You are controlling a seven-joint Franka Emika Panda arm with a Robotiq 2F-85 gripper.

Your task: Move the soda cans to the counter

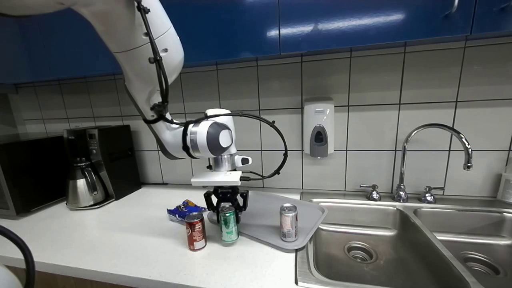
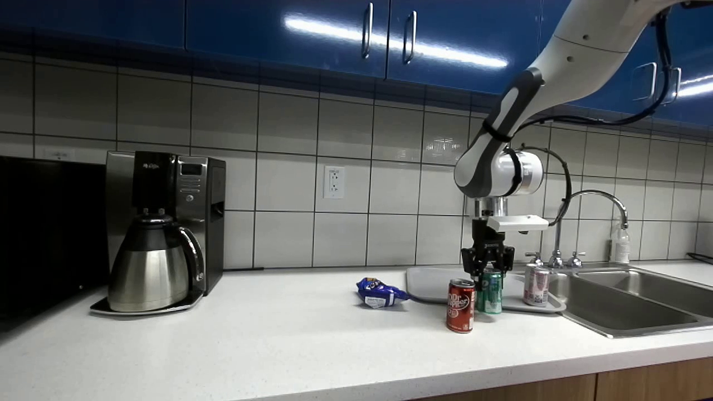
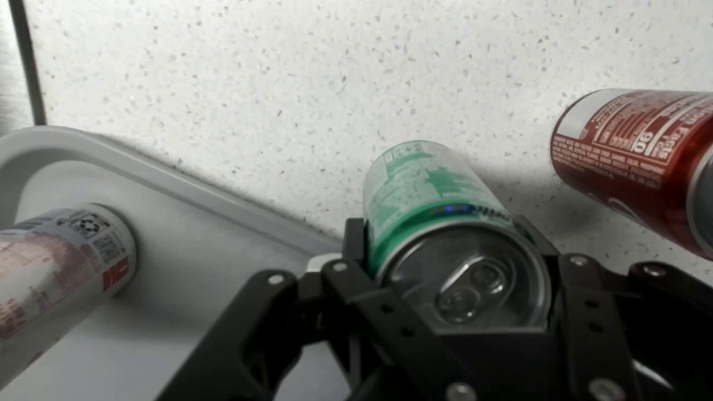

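Note:
A green soda can (image 1: 229, 229) stands upright between the fingers of my gripper (image 1: 229, 214), beside the tray. In the wrist view both fingers (image 3: 444, 242) press against the sides of the green can (image 3: 429, 184) near its top. Its base is at or just above the white counter (image 1: 132, 232); I cannot tell which. A dark red can (image 1: 196, 232) stands upright on the counter close by, and also shows in the wrist view (image 3: 635, 161). A silver and pink can (image 1: 288, 223) stands upright on the grey tray (image 1: 260, 208).
A blue snack bag (image 2: 381, 293) lies on the counter behind the red can. The metal sink (image 1: 360, 224) with its faucet (image 1: 434, 127) adjoins the tray. A coffee maker (image 2: 150, 262) stands at the far end. Blue cabinets (image 1: 380, 24) hang above.

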